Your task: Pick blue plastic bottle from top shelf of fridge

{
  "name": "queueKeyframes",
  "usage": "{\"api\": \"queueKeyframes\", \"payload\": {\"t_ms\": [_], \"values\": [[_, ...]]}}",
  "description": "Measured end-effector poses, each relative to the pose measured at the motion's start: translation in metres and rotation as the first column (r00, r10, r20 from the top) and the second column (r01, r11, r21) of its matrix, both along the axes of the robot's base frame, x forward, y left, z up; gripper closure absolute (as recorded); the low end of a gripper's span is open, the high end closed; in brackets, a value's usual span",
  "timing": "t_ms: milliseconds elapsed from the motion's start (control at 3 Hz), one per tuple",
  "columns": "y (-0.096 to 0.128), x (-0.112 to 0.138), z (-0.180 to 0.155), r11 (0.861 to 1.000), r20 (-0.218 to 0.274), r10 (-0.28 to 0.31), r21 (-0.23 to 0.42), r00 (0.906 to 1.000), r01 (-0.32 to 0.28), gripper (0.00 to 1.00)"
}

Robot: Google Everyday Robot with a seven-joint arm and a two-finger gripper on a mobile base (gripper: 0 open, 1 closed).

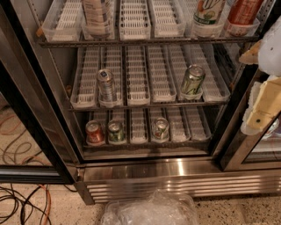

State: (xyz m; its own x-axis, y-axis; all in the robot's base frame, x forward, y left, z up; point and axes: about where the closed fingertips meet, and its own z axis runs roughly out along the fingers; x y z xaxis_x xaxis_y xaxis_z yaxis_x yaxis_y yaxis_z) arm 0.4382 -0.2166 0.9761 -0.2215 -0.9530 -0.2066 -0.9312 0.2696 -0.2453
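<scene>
gripper [263,107] hangs off the fridge's [175,172] right side (it's open, not gripping anything), blue plastic bottle [97,15] sits well up-left of it on the top shelf [149,41]

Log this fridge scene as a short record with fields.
fridge: steel, three racks in view
top shelf: blue plastic bottle at left; green-labelled bottle and red bottle at right
middle rack: two cans
bottom rack: three cans
pincer: right edge, level with middle rack, far from blue plastic bottle
floor: crumpled clear bag; cables at left
</scene>
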Motion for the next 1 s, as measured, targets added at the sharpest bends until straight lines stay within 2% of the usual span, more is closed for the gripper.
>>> {"api": "queueKeyframes", "payload": {"t_ms": [333, 667, 1000], "values": [[0.002, 0.004, 0.002, 1.000, 0.008, 0.000, -0.002, 1.0000, 0.000, 0.00], [0.021, 0.032, 0.015, 0.999, 0.046, 0.026, 0.031, 0.9986, -0.027, 0.00], [0.045, 0.062, 0.023, 0.994, 0.089, 0.014, 0.103, 0.9959, -0.023, 0.00]]}}
